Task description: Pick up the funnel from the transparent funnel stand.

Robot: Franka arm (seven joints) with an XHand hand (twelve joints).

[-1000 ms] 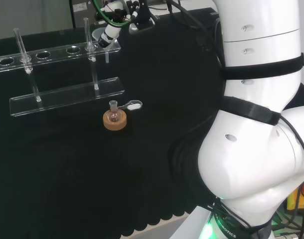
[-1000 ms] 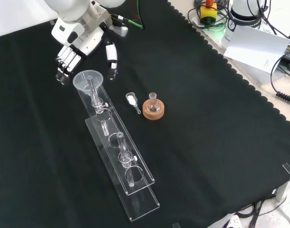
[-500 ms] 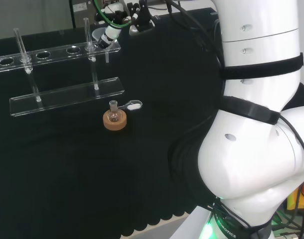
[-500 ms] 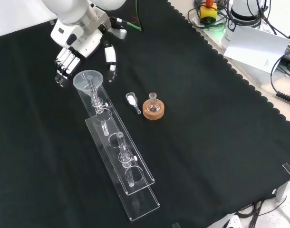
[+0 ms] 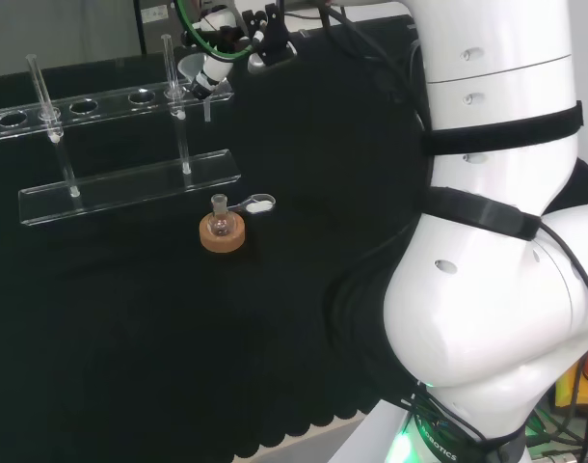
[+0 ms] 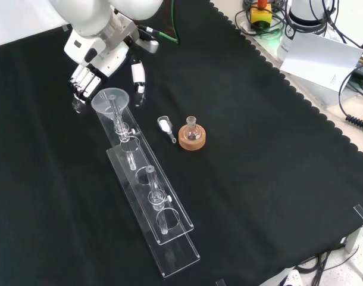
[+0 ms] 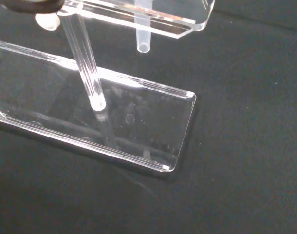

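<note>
While the hand (image 6: 97, 55) hangs with fingers spread and nothing held, the funnel (image 6: 110, 99) sits just below it in the end hole of the transparent funnel stand (image 6: 152, 196), looking light, slick and best pinched at its rim.

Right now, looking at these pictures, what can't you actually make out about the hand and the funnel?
- Whether the hand touches the funnel: front view, fingers sit behind the rim.
- The hand's palm: head view, cables and the stand crowd it.
- The funnel's cone: wrist view, cut off by the edge; its stem tip shows.
- What the small flask holds: too small.
</note>
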